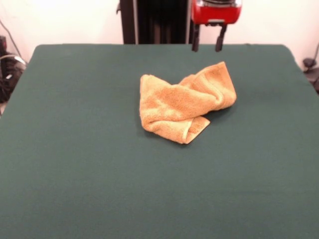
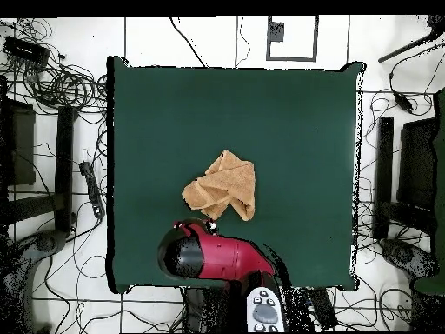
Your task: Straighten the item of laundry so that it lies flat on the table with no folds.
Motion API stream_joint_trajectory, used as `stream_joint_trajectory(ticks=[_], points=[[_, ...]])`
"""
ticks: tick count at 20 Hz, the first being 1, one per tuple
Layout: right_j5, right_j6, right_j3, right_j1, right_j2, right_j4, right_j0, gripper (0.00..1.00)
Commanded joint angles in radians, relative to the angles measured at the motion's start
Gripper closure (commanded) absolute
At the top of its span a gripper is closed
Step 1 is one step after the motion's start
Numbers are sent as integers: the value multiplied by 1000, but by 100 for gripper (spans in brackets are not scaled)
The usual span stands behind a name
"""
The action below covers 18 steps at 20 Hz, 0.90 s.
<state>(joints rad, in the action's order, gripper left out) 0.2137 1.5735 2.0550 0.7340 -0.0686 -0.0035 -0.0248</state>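
The towel [image 1: 185, 102] sits crumpled near the middle of the green surface [image 1: 75, 164], well clear of every edge. In the overhead view it lies a little toward the edge where the arm [image 2: 217, 257] stands. It is folded over itself several times: one thick roll of cloth crosses the top of the heap, and a hemmed corner pokes out from under it toward the front edge.

I would judge it light, soft and limp, with a rough terry pile that should grip the felt-like top rather than slide freely. It will not hold any shape when lifted; whatever is not pinched will hang and drag. Nothing about it looks fragile. The best hold seems to be the exposed hemmed corner [image 1: 192, 133] at the heap's lower side, or the free end at the upper right in the front view, since both are loose edges and not buried layers.

Bunched as it is, the towel's true long axis cannot be told. The heap itself runs on a slant, from lower left to upper right in the front view.

The gripper [image 1: 207, 44] hangs above the table between the towel and the far edge, apart from the towel, its jaws spread and empty.
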Motion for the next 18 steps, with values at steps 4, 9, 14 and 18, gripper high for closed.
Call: stream_joint_trajectory(ticks=[4,9,14,18], points=[[91,19,10,19,134,-85,-96,0],[106,43,-24,-3,157,-95,-94,0],[147,69,-85,-35,144,-85,-58,0],[175,79,-125,-57,130,-79,-33,0]])
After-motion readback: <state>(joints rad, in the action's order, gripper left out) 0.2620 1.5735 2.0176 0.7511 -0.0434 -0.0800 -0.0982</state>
